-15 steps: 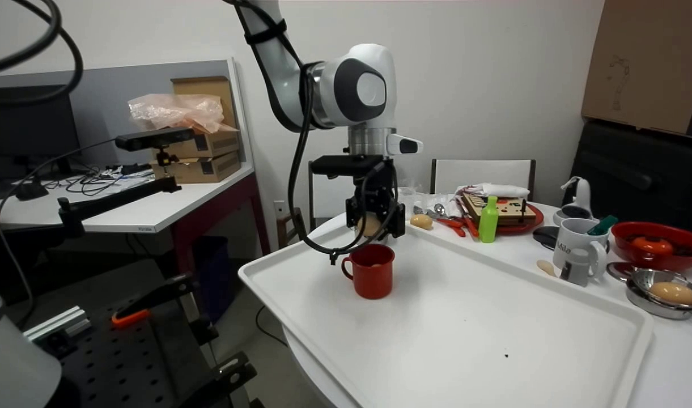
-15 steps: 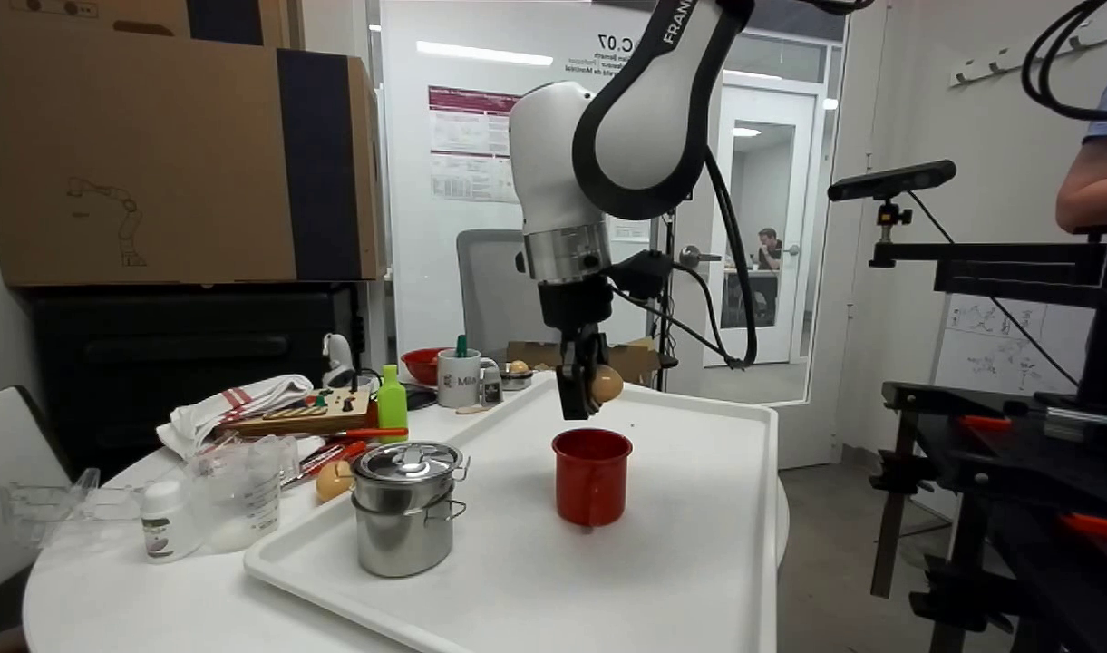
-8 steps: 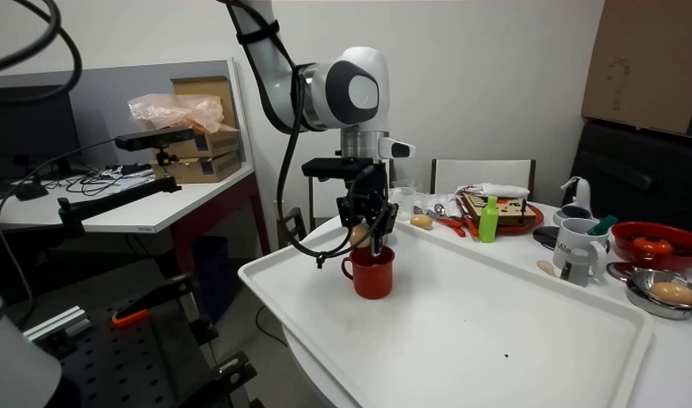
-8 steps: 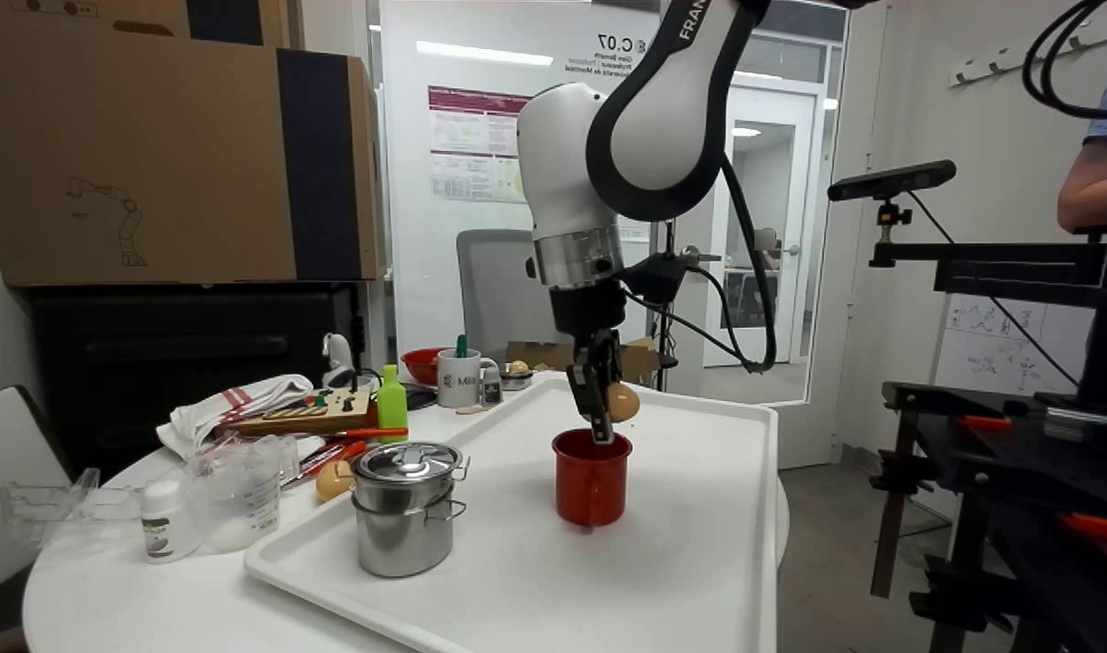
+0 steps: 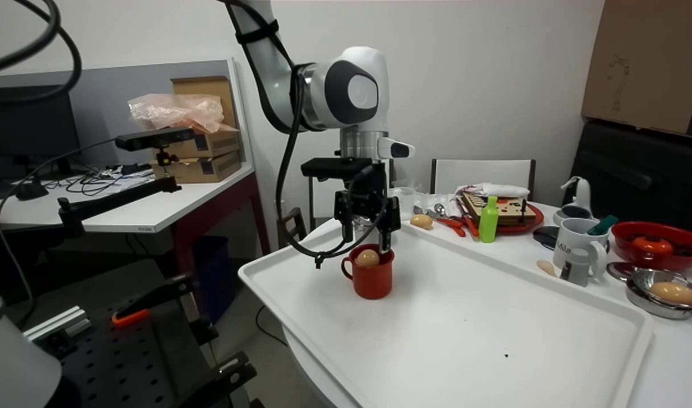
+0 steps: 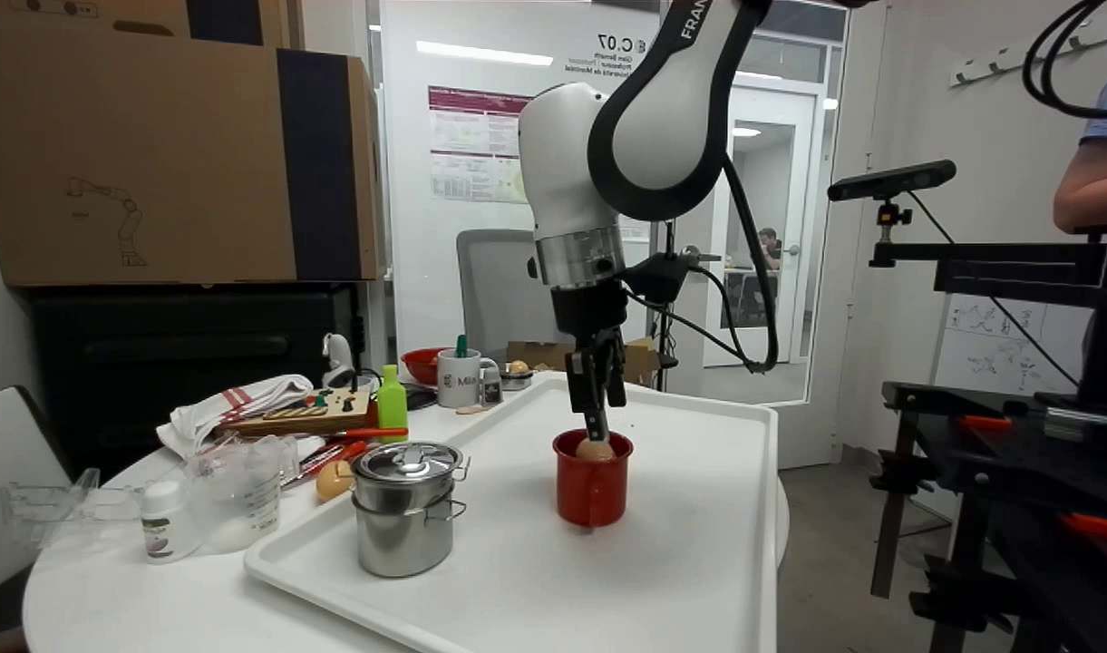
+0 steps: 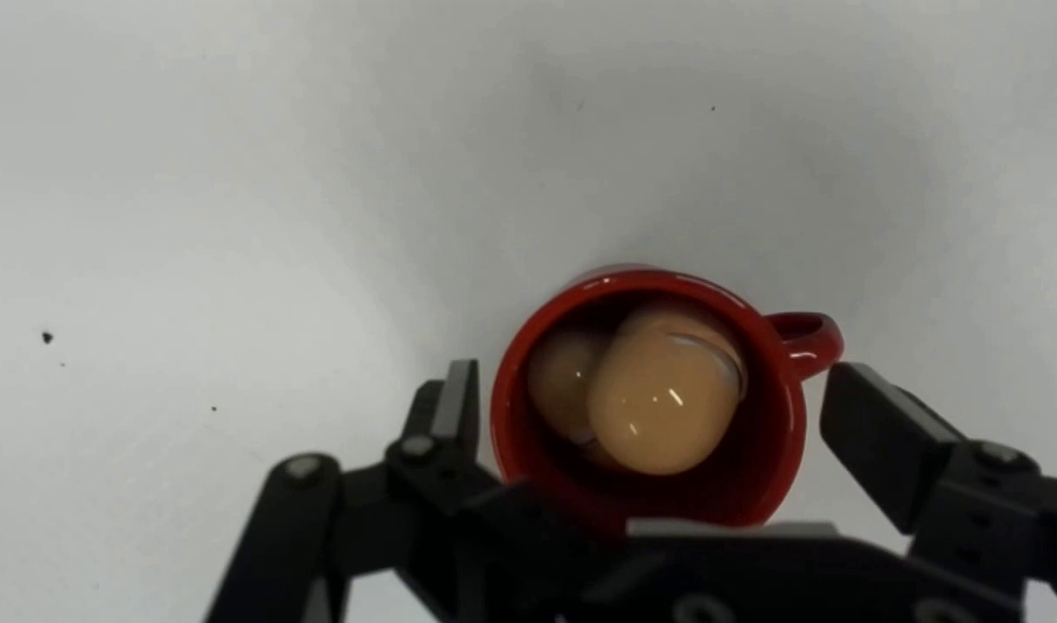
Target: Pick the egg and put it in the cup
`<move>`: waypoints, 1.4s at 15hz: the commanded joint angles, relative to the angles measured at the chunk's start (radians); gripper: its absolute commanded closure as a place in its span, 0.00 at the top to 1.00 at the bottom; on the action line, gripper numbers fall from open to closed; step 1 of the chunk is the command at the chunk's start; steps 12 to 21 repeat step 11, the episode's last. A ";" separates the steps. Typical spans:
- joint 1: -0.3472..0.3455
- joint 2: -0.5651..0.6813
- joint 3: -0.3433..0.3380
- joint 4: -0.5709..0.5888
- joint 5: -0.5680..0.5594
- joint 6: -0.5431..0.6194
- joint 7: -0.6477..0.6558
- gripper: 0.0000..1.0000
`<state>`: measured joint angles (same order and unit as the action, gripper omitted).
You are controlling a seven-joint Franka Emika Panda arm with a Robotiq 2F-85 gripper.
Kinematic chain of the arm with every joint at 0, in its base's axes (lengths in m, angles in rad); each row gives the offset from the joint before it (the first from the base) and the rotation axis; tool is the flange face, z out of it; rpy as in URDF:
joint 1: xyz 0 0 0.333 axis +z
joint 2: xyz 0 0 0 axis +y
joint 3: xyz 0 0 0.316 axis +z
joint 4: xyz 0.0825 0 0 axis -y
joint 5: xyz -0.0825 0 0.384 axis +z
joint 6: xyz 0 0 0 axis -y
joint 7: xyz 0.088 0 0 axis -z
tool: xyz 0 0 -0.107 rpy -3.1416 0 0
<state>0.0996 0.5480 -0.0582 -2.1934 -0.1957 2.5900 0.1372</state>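
So, L to R in an exterior view came a crumpled white cloth w/ red stripes; a slim green bottle; a pot, shiny cyl. metal w/ lid & wire handles, upright nr the edge of the white tray, flat w/ a raised lip; then the cup, glossy red, cyl., upright on the tray.

The egg, a smooth tan oval w/ bright highlights, was inside the cup, its upper part showing in both exterior views. In the wrist view it overlapped another egg to its L, duller & partly hidden; the cup's looped handle stuck out R.

The gripper, black & blocky, hung over the cup w/ fingers spread well apart, one L & one R of the rim in the wrist view; the egg lay loose, below & btw them. In an exterior view one fingertip reached rim height close by the egg; couldn't tell if they touched.
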 commanded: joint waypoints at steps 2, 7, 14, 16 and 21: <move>0.007 -0.012 -0.012 0.005 0.001 -0.004 0.003 1.00; -0.008 0.034 -0.030 0.149 -0.025 -0.041 -0.049 1.00; -0.028 0.023 -0.019 0.170 -0.008 -0.035 -0.087 1.00; -0.028 0.023 -0.019 0.170 -0.008 -0.035 -0.087 1.00; -0.028 0.023 -0.019 0.170 -0.008 -0.035 -0.087 1.00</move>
